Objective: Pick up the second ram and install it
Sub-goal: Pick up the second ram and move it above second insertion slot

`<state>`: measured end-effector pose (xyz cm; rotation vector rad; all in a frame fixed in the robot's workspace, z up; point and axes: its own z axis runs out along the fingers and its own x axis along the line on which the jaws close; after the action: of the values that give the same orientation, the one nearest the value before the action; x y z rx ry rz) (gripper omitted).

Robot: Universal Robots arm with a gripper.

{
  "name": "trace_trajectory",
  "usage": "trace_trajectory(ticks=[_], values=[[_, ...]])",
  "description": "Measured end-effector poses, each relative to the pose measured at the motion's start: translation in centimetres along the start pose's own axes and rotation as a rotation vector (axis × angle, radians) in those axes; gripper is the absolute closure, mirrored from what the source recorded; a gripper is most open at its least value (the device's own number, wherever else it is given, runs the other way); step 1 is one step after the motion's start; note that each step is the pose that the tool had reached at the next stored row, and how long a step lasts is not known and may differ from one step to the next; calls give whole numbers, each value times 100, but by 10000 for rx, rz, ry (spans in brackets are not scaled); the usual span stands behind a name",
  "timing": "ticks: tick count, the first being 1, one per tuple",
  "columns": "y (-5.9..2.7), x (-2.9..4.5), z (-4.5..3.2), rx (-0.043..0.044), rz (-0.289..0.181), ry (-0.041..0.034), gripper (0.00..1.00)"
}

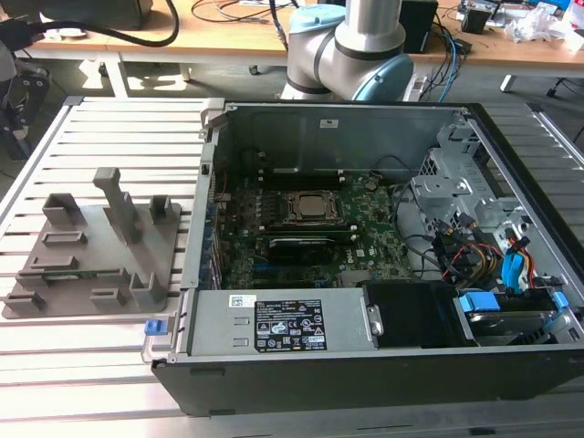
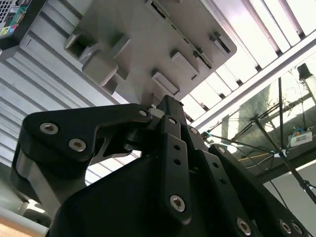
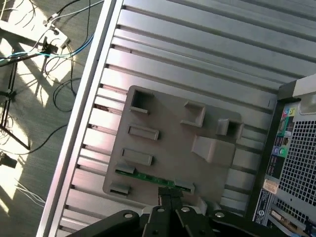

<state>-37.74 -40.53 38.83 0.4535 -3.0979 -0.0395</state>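
The ram (image 3: pixel 145 176) sits in a slot along one long side of the tray (image 3: pixel 173 143), seemingly on edge, with a grey block of the tray at each end; it has not been lifted.

I judge it light and stiff but fragile: a thin board with chips on its faces, so it needs little force and should not be bent or twisted. The upper edge near mid-length, between the two end blocks, looks the safest place to pinch, across the thickness. The faces look smooth, so too light a pinch may let it slip.

The tool (image 3: pixel 169 193) hangs over the tray beside the ram's mid-length in the first wrist view; its fingers stand together with only a thin seam between them, so I read it as closed and holding nothing; its height above the tray I cannot tell.

The tray rests on a slatted metal worktop (image 3: pixel 197 49) whose ribs and grooves run out past the tray on every side. The tray's taller posts (image 1: pixel 119 203) stand across the tray from the ram, well apart from it, so I expect room for a descent from above.

The open case (image 1: pixel 274 123) stands just beside the tray, at the exterior view's right of it, with the motherboard (image 1: pixel 365 239) flat inside. On the tray's far side from the case the worktop ends, and loose cables (image 3: pixel 59 94) lie on the floor (image 3: pixel 29 148).
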Motion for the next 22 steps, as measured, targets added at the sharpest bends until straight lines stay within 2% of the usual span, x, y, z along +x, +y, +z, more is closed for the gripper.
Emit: trace_trajectory(ticks=[4,6,9,15,20,22], values=[[0,0,0,4,-612,17,89],[0,0,0,7,-1102,30,89],[1,-1,0,10,-1467,38,89],[3,-1,0,19,-2886,76,89],[3,-1,0,24,-3503,93,89],[4,-1,0,26,-3936,104,89]])
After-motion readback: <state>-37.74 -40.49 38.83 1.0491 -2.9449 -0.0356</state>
